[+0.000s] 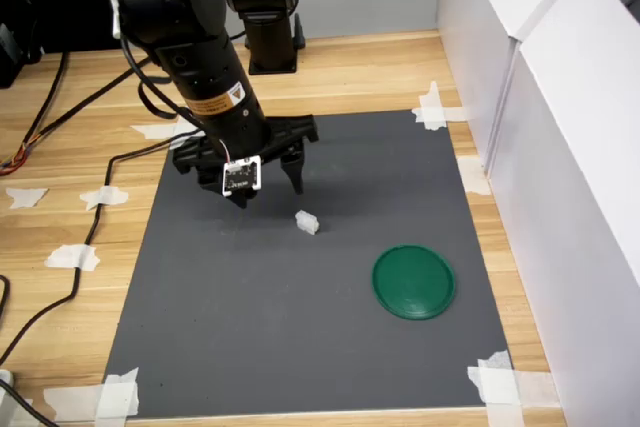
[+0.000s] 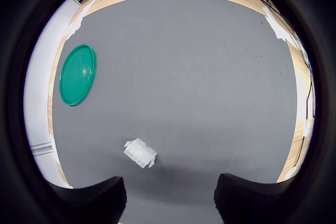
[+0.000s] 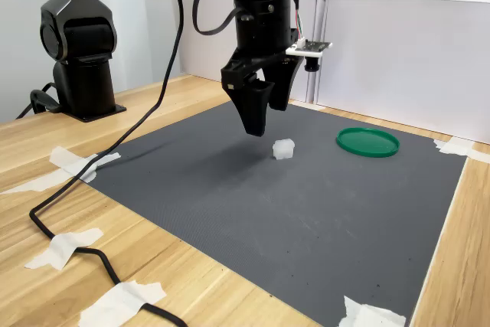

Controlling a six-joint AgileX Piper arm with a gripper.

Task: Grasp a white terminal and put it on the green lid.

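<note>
White terminal [image 1: 307, 222] on mat, end effector [image 1: 268, 185] above

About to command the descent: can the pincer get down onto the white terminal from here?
No, it has to shift over first. The pincer hangs open above the mat, the white terminal lies alone close by, and the green lid is well aside.

Dark gray mat [image 1: 300, 317] on wood tabletop [image 1: 370, 72] w/ white tape [image 1: 433, 107] at its corners, black cable [image 3: 115, 143] along one edge, white boxes [image 1: 560, 107] beside it.
</note>
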